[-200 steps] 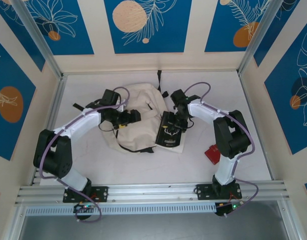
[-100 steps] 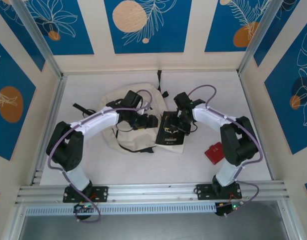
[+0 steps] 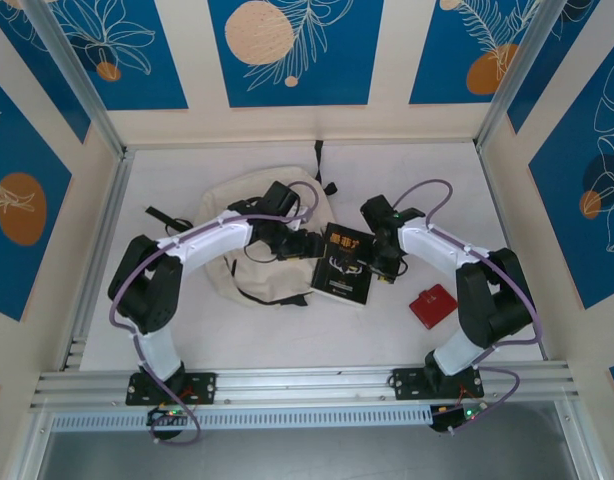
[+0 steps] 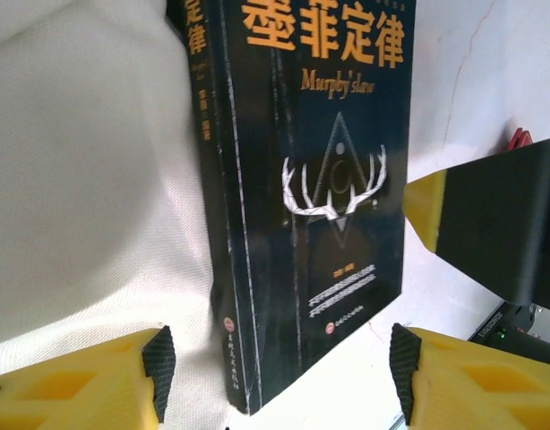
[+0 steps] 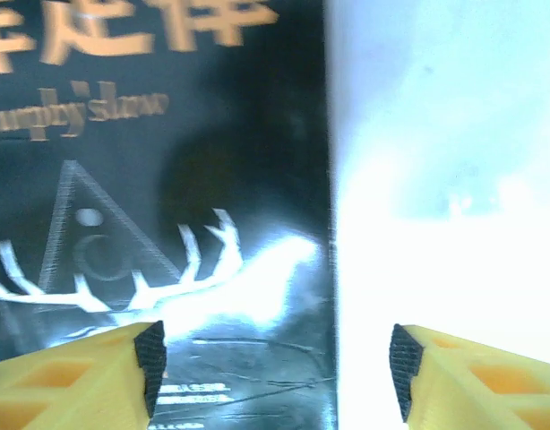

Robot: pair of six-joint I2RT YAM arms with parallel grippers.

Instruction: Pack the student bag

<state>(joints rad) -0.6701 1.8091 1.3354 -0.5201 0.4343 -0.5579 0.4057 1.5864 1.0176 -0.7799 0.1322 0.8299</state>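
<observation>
The student bag (image 3: 262,272), cream canvas with black straps, lies at the middle left of the table. A black book (image 3: 344,263) with orange lettering and a white antler drawing rests flat with its left edge on the bag. My left gripper (image 3: 305,245) hovers at the book's left edge, jaws open. In the left wrist view its gripper (image 4: 279,376) straddles the lower spine corner of the book (image 4: 311,179), with bag cloth (image 4: 87,179) to the left. My right gripper (image 3: 385,262) stands open at the book's right edge. In the right wrist view its gripper (image 5: 275,367) spans the edge of the book (image 5: 158,206).
A small red object (image 3: 432,305) lies on the white table to the right of the book. A loose black strap (image 3: 162,215) trails left of the bag. Panel walls close in the back and both sides; an aluminium rail (image 3: 307,385) runs along the near edge.
My left gripper has swung right from over the bag to the book's left edge. My right gripper has slid off the book's cover to its right edge, uncovering the cover.
</observation>
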